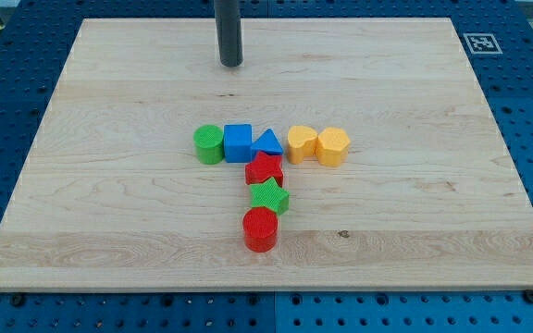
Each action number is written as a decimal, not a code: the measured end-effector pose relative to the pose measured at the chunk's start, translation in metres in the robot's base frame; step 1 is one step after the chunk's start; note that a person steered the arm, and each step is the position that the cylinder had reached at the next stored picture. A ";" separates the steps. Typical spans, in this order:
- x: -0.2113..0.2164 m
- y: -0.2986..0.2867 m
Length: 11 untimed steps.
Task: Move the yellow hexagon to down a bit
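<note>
The yellow hexagon (333, 146) sits at the right end of a row of blocks in the middle of the wooden board (109, 213). A yellow heart-like block (301, 143) touches its left side. My tip (231, 64) rests on the board near the view's top, well above and to the left of the hexagon, touching no block. The row continues left with a blue triangle (267, 142), a blue cube (238, 142) and a green cylinder (208, 144).
Below the blue triangle runs a column: a red star-like block (264, 169), a green star (269, 196) and a red cylinder (260, 229). A marker tag (480, 43) sits at the board's top right corner. Blue perforated table surrounds the board.
</note>
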State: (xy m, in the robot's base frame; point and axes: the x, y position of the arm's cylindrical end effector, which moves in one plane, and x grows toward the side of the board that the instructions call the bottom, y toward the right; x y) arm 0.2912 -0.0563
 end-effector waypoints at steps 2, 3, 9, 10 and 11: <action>0.000 0.000; 0.000 0.000; 0.006 0.000; 0.007 0.000; 0.008 0.000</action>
State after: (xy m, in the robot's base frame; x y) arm 0.2988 -0.0563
